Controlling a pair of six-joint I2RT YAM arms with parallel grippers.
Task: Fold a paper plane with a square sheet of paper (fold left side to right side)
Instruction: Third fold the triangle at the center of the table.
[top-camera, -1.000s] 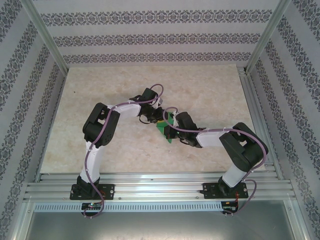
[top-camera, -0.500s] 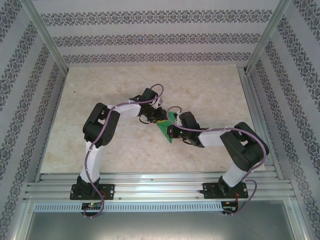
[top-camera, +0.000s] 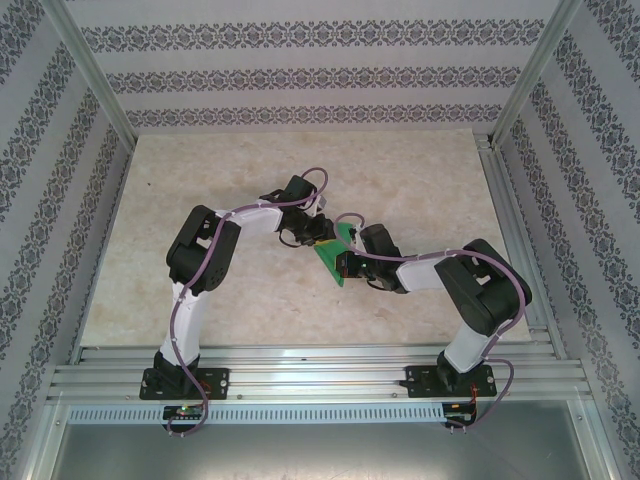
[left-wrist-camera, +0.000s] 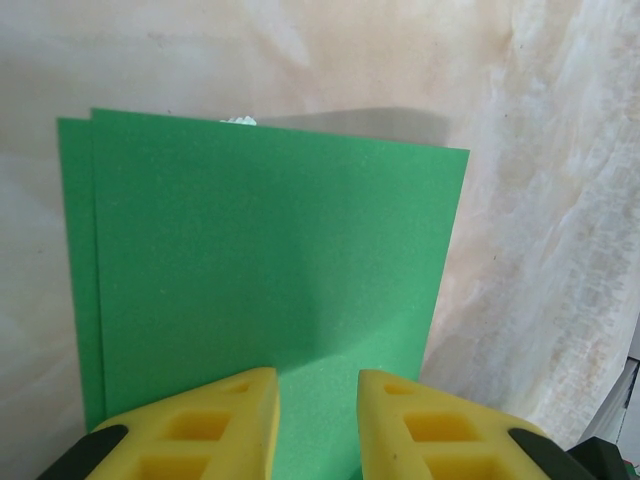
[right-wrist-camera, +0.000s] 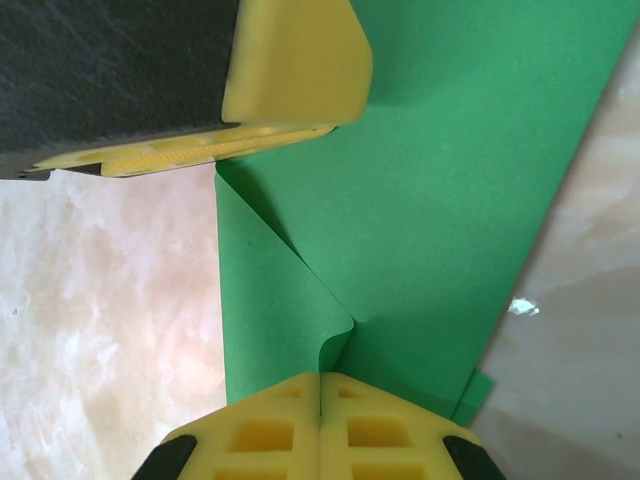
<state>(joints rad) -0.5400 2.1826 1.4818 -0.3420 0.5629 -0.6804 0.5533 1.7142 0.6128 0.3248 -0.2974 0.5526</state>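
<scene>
The square sheet of paper (top-camera: 333, 258) lies mid-table between both grippers, bright green and folded. In the left wrist view the sheet (left-wrist-camera: 270, 260) shows two layers, slightly offset along its left edge. My left gripper (left-wrist-camera: 317, 420) stands open over its near edge, with green paper showing in the gap between the yellow fingers. In the right wrist view the paper (right-wrist-camera: 450, 200) has a diagonal flap that curls up into my right gripper (right-wrist-camera: 320, 385), which is shut on the flap's corner. A left finger (right-wrist-camera: 290, 70) sits on the sheet's far end.
The beige marbled table (top-camera: 200, 200) has free room on all sides of the paper. Aluminium rails (top-camera: 320, 370) run along the near edge by the arm bases, and patterned walls enclose the table. A small white shiny spot (right-wrist-camera: 520, 306) lies beside the paper.
The right arm has shifted slightly right, and the green shape looks much the same. The left arm has stayed in place.
</scene>
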